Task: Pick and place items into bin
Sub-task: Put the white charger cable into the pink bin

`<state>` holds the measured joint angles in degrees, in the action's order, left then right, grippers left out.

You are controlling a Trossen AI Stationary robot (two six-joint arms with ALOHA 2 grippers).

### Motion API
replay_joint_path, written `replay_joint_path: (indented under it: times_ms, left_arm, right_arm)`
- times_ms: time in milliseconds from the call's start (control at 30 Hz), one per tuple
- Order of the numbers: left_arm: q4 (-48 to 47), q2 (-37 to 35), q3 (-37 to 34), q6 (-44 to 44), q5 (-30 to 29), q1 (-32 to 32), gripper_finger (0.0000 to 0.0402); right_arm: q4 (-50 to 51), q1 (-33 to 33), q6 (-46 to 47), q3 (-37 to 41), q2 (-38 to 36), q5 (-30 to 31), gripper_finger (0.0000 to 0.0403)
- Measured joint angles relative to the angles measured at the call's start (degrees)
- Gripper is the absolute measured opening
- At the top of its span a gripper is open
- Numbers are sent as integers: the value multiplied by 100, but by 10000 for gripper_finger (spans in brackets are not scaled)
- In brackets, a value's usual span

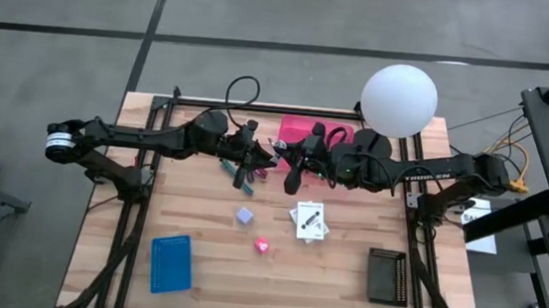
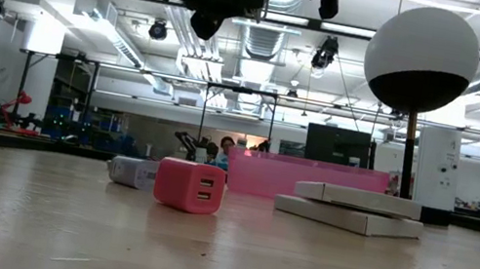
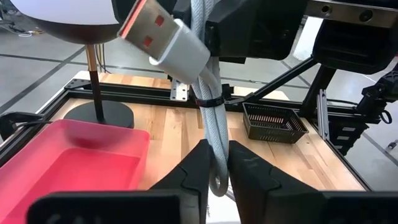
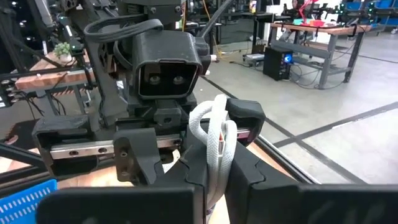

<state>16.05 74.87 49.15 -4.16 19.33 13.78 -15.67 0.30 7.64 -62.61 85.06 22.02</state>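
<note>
Both grippers, left (image 3: pixel 214 171) and right (image 4: pixel 214 171), clamp fingers on one pale cord (image 3: pixel 208 93) beside the pink bin (image 1: pixel 301 131); cube (image 1: pixel 244 214), pink piece (image 1: pixel 262 245), card (image 1: pixel 310 220) remain on the bench (image 1: pixel 342 290).

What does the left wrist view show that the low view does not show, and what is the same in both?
Only the left wrist view shows the bundled cable with its USB plug, pinched between the left gripper fingers, and the dark basket on the table.

Only the low view shows the pink charger block and the room behind the table.

Both show the pink bin and the round white lamp on its stand.
</note>
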Motion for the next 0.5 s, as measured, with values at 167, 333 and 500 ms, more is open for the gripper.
replay_joint_path:
  times_ms: [167, 333, 500]
  left_arm:
    - [-4, 0, 0, -4, -4, 2, 71]
    - [-84, 0, 0, -15, -11, 2, 91]
    - [-335, -139, 9, -15, 24, -2, 95]
  right_arm:
    - [288, -51, -7, 0, -38, 48, 13]
    - [586, -152, -12, 0, -101, 46, 13]
    - [1109, -312, -34, 7, -197, 84, 13]
